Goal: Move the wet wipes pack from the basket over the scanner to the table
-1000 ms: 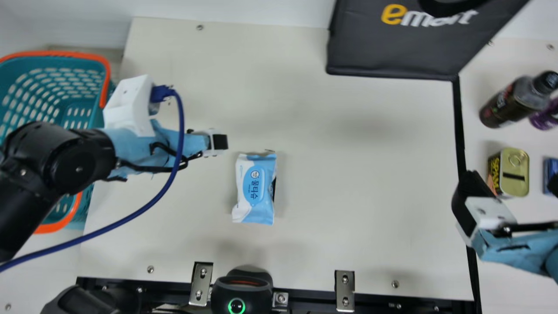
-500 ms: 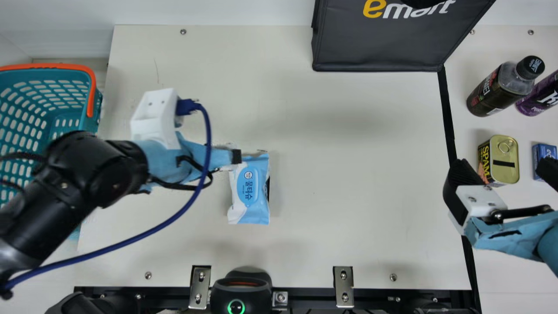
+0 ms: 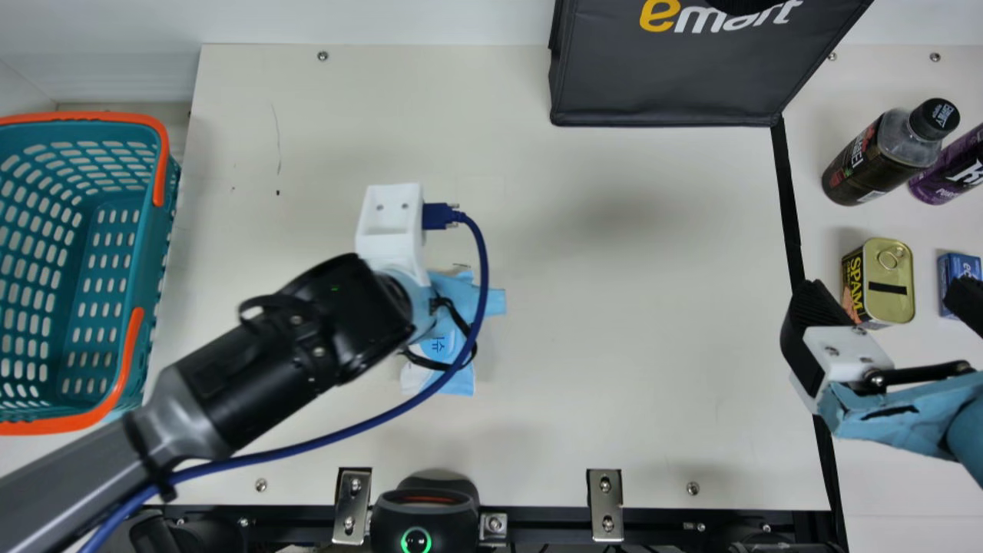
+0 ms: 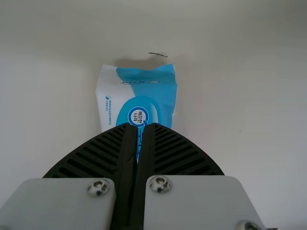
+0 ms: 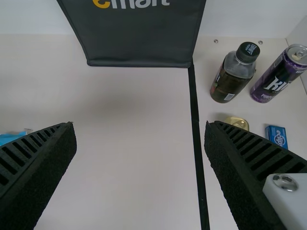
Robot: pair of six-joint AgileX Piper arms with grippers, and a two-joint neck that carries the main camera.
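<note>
On the table, the wet wipes pack lies directly under the left gripper.
Its long axis goes from the near side to the far side, about in line with the narrow slit of this gripper, so a grasp, if one is needed, would close across the pack's width. The left gripper is closed nearly to the end and holds nothing; if it touches the pack, I cannot tell. The right gripper is wide open, holds nothing, and is well apart. The basket stands at the left, the scanner at the near edge. The pack looks unmoved, I judge; opening the fingers here could push the pack.
</note>
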